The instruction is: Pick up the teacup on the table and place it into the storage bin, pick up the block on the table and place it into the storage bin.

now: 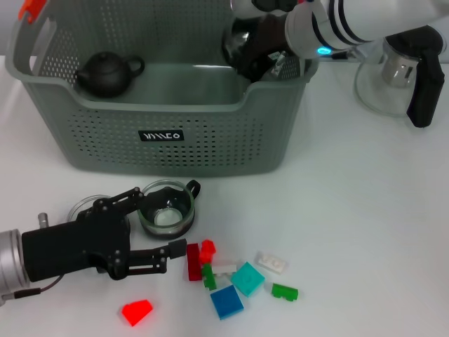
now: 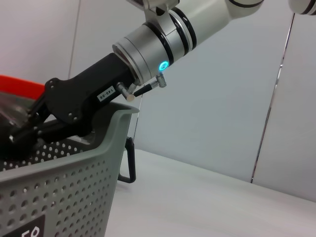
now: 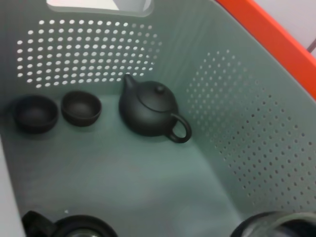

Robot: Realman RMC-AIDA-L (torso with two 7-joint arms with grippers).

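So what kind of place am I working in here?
Probably a lab test bench: a plain white table, a grey storage bin holding a black teapot, and loose toy blocks scattered in front.

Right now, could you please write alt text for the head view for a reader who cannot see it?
The left gripper hovers open above the white table near a glass teacup, beside scattered coloured blocks. Behind them, the right gripper reaches into the grey storage bin, which holds a dark teapot.
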